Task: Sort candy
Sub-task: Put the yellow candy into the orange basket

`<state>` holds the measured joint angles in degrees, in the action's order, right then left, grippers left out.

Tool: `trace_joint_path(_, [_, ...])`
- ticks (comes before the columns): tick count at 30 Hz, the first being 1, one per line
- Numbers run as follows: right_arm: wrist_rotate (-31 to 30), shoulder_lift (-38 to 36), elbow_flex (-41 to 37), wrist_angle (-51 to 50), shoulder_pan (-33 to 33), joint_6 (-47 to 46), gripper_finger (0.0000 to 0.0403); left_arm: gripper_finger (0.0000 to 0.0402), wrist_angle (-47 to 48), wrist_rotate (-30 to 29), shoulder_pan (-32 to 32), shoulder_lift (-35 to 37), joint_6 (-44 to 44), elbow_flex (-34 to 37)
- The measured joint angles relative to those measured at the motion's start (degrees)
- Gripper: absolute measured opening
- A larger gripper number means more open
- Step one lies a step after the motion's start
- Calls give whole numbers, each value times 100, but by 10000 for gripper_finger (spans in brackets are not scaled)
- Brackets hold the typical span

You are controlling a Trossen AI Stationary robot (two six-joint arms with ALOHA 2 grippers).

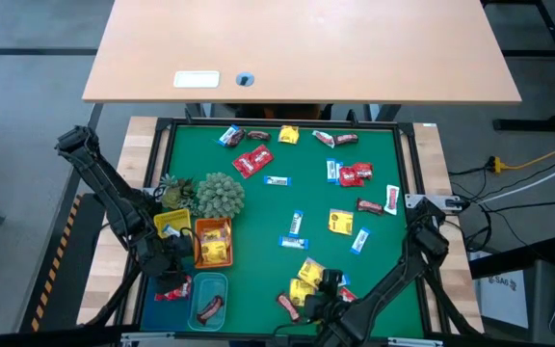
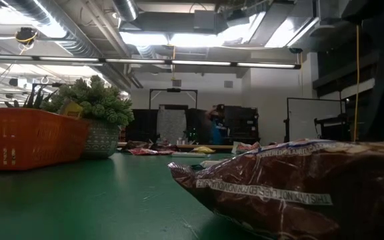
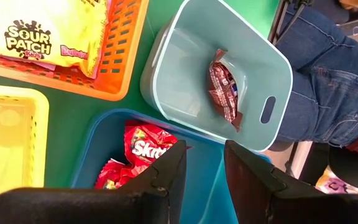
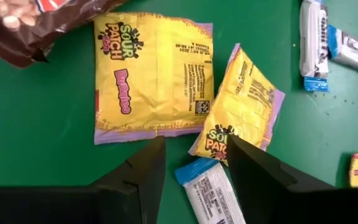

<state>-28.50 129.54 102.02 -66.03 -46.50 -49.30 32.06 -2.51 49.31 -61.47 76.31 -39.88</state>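
Wrapped candy lies scattered over the green mat (image 1: pixel 287 207): red packets (image 1: pixel 252 162), yellow packets (image 1: pixel 340 222), blue-white wrappers (image 1: pixel 297 224), dark brown bars (image 1: pixel 369 205). My left gripper (image 3: pixel 204 149) is open and hovers above the blue tray (image 3: pixel 114 127), which holds red packets (image 3: pixel 145 146). A dark brown bar (image 3: pixel 224 87) lies in the teal tray (image 3: pixel 272 68). My right gripper (image 4: pixel 194 146) is open above the mat's near edge (image 1: pixel 324 289). Its fingers stand on either side of a blue-white wrapper (image 4: pixel 210 193), just short of two yellow packets (image 4: pixel 151 78).
The orange tray (image 1: pixel 213 243) holds a yellow packet (image 3: pixel 39 37); the yellow tray (image 1: pixel 171 224) sits beside it. A spiky plant ball (image 1: pixel 220 196) stands behind the trays. A person's jeans leg (image 3: pixel 328 81) is beyond the near edge. A brown bar (image 2: pixel 299 187) lies close to the low camera.
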Motion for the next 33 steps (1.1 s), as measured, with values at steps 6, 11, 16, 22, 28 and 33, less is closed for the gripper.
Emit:
trace_joint_path(6, [-13,3,-450,315,-4,-10,170,103,1,-1,-1,0,0,0])
trace_joint_path(11, [-263,-7,-548,365,-17,-192,170,103,-2,-1,1,0,0,0])
trace_joint_path(16, [-488,-4,-561,351,-6,-313,170,103,1,-2,-1,0,0,0])
trace_joint_path(22, [-598,7,-567,346,12,-318,170,103,1,-140,0,-1,-4,1])
trace_joint_path(28, [-608,7,-649,370,7,-363,148,103,0,-152,1,-2,-174,2])
trace_joint_path(33, [-602,4,-820,474,4,-587,90,103,-1,-164,1,-2,-195,0])
